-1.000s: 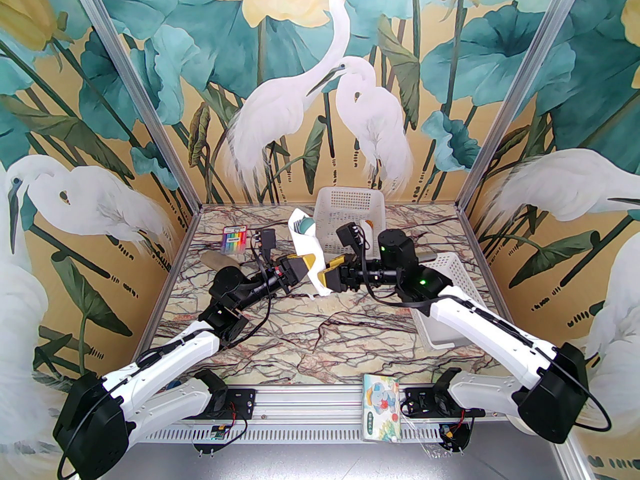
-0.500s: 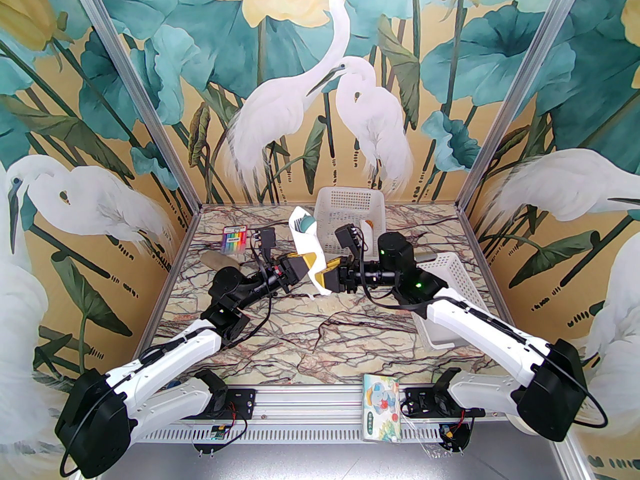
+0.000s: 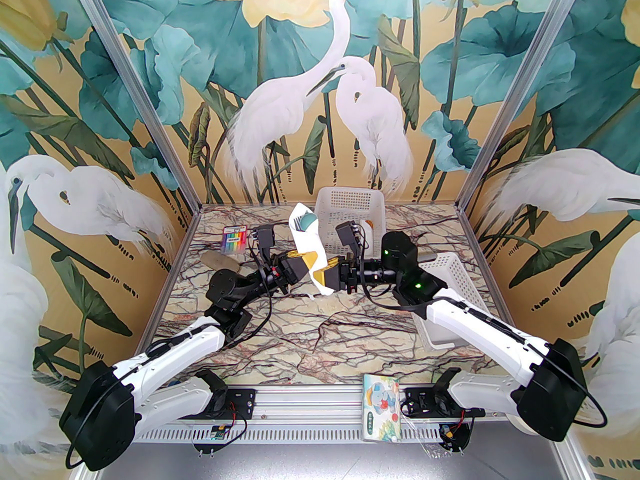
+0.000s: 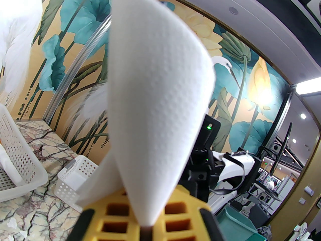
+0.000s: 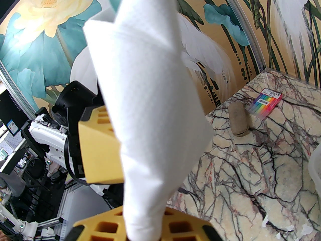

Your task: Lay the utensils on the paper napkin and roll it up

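**Pinched from two sides, aloft at mid-frame**

Just above centre in the top view, and clear of the marble-patterned table [image 3: 320,328]: the paper napkin [image 3: 311,248], rolled into a loose cone slanting from lower right to upper left. Clamped around its middle by the left gripper [image 3: 309,263], reaching in from the left with yellow fingers pressed together on the paper. Nipped near its bottom tip by the right gripper [image 3: 327,278], reaching in from the right and likewise closed on the roll, just beside the other claw. Poking out of the roll's upper mouth: the dark teal ends of the utensils [image 3: 303,221], too small to tell fork from spoon.

Just behind the roll, at upper centre: a white perforated basket [image 3: 350,200]. At right, partly hidden under the right arm: a second white basket [image 3: 452,273]. At left, well apart from the claws: a pack of coloured pens [image 3: 234,240] and a beige oval pouch [image 3: 220,262]. At the bottom edge, on the rail: a cartoon-printed tissue pack [image 3: 381,405].

Soft, thin, dimpled paper. Blocky yellow fingers with square hollows. Hard veined tabletop strewn with a few white scraps [image 5: 265,221]
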Controlling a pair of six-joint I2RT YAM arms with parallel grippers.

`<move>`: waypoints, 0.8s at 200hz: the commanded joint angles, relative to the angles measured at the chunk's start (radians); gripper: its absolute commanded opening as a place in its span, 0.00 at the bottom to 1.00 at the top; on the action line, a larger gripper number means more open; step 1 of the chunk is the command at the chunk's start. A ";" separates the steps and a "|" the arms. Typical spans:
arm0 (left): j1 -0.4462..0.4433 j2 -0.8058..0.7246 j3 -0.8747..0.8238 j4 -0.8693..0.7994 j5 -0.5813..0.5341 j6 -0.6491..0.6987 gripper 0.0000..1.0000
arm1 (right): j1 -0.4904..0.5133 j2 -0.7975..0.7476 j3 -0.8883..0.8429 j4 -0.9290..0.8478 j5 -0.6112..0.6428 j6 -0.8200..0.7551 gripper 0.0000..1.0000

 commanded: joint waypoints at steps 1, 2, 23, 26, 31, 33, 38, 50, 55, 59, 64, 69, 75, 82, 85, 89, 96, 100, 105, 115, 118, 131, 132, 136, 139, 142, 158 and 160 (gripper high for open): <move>0.002 0.024 0.014 0.020 0.035 -0.004 0.00 | 0.011 -0.015 -0.008 0.049 -0.036 0.017 0.13; 0.001 0.025 0.014 0.021 0.035 -0.004 0.00 | 0.011 -0.014 -0.007 0.048 -0.036 0.016 0.12; 0.002 0.024 0.016 0.012 0.034 -0.003 0.07 | 0.011 -0.034 -0.008 0.004 -0.015 -0.015 0.04; 0.002 0.023 0.017 0.008 0.034 -0.001 0.10 | 0.010 -0.037 -0.008 -0.002 -0.010 -0.019 0.02; 0.003 0.019 0.018 -0.002 0.033 0.000 0.15 | 0.009 -0.042 -0.009 -0.011 -0.004 -0.026 0.00; 0.003 0.017 0.018 -0.006 0.034 0.002 0.16 | 0.009 -0.045 -0.012 -0.014 -0.001 -0.028 0.00; 0.005 0.012 0.018 -0.015 0.033 0.005 0.21 | 0.007 -0.051 -0.015 -0.020 0.008 -0.034 0.00; 0.009 -0.005 0.019 -0.046 0.032 0.011 0.31 | -0.003 -0.062 -0.022 -0.026 0.019 -0.036 0.00; 0.014 -0.013 0.020 -0.059 0.033 0.011 0.33 | -0.008 -0.064 -0.025 -0.028 0.020 -0.034 0.00; 0.020 -0.021 0.018 -0.066 0.035 0.011 0.36 | -0.014 -0.066 -0.027 -0.028 0.020 -0.033 0.00; 0.025 -0.031 0.018 -0.075 0.040 0.009 0.38 | -0.020 -0.069 -0.031 -0.028 0.018 -0.031 0.00; 0.033 -0.039 0.016 -0.085 0.044 0.006 0.41 | -0.025 -0.071 -0.032 -0.031 0.019 -0.031 0.00; 0.043 -0.053 0.016 -0.099 0.051 -0.001 0.45 | -0.031 -0.075 -0.035 -0.035 0.018 -0.033 0.00; 0.055 -0.070 0.011 -0.104 0.060 -0.008 0.48 | -0.041 -0.080 -0.037 -0.039 0.019 -0.034 0.00; 0.061 -0.078 0.008 -0.106 0.063 -0.011 0.50 | -0.045 -0.082 -0.039 -0.039 0.019 -0.033 0.00; 0.067 -0.087 0.004 -0.108 0.068 -0.016 0.52 | -0.048 -0.086 -0.039 -0.044 0.018 -0.036 0.00; 0.078 -0.104 -0.005 -0.110 0.072 -0.026 0.57 | -0.050 -0.091 -0.037 -0.049 0.019 -0.043 0.00; 0.084 -0.113 -0.010 -0.113 0.072 -0.031 0.61 | -0.052 -0.096 -0.036 -0.051 0.020 -0.046 0.00; 0.088 -0.123 -0.016 -0.112 0.071 -0.037 0.64 | -0.051 -0.098 -0.034 -0.052 0.017 -0.048 0.00; 0.093 -0.138 -0.022 -0.114 0.076 -0.045 0.72 | -0.051 -0.098 -0.032 -0.043 0.005 -0.046 0.00; 0.093 -0.138 -0.021 -0.115 0.078 -0.047 0.74 | -0.051 -0.098 -0.031 -0.038 0.001 -0.043 0.00; 0.093 -0.140 -0.018 -0.109 0.092 -0.064 0.79 | -0.045 -0.091 -0.028 -0.023 -0.010 -0.038 0.00; 0.092 -0.139 -0.018 -0.108 0.094 -0.065 0.79 | -0.043 -0.090 -0.028 -0.023 -0.012 -0.037 0.00; 0.091 -0.136 -0.017 -0.102 0.098 -0.074 0.81 | -0.041 -0.088 -0.026 -0.020 -0.015 -0.036 0.00; 0.091 -0.133 -0.016 -0.097 0.100 -0.080 0.82 | -0.038 -0.085 -0.025 -0.017 -0.015 -0.037 0.00; 0.092 -0.129 -0.015 -0.090 0.105 -0.085 0.82 | -0.035 -0.083 -0.022 -0.016 -0.017 -0.036 0.00; 0.090 -0.102 -0.009 -0.049 0.124 -0.119 0.84 | -0.016 -0.069 -0.013 -0.001 -0.023 -0.035 0.00; 0.089 -0.099 -0.008 -0.042 0.124 -0.123 0.85 | -0.015 -0.067 -0.012 0.002 -0.022 -0.035 0.00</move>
